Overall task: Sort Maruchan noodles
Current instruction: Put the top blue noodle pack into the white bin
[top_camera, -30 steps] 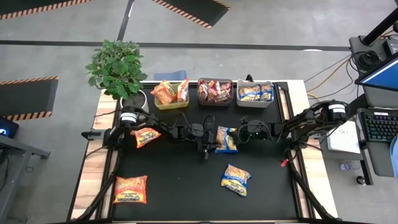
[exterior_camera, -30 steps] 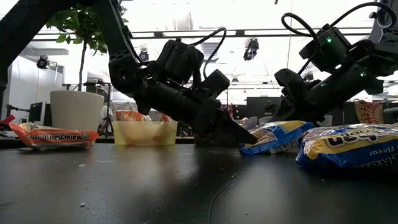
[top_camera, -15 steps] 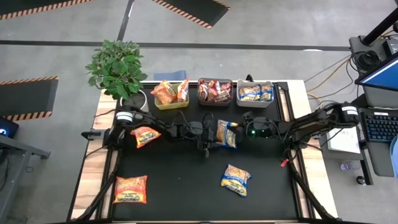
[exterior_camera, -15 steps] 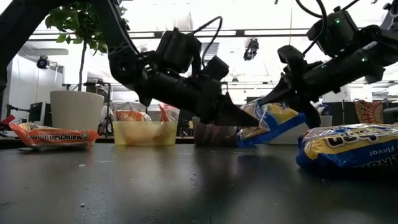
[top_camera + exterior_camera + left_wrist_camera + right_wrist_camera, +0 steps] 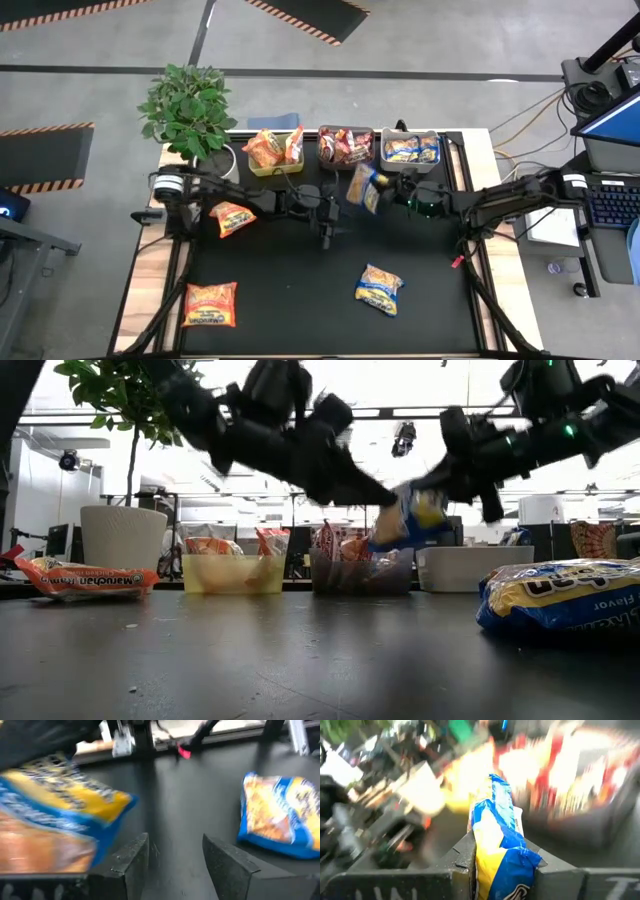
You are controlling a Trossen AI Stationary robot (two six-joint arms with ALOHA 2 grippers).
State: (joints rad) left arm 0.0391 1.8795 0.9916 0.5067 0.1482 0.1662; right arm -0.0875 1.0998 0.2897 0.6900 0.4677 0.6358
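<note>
The right gripper (image 5: 502, 865) pinches a blue packet (image 5: 363, 187) by one edge, aloft near the far bins; light, crinkly, slippery. Left gripper (image 5: 175, 862) gapes empty.

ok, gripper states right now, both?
Left gripper: open, empty, above the mat.
Right gripper: shut on a blue-and-yellow packet, lifted near the bins.

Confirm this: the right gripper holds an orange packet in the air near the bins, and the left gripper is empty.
Wrong on colour. The right wrist view shows the right gripper shut on a blue-and-yellow packet, lifted near the bins. The left gripper is indeed empty.
</note>
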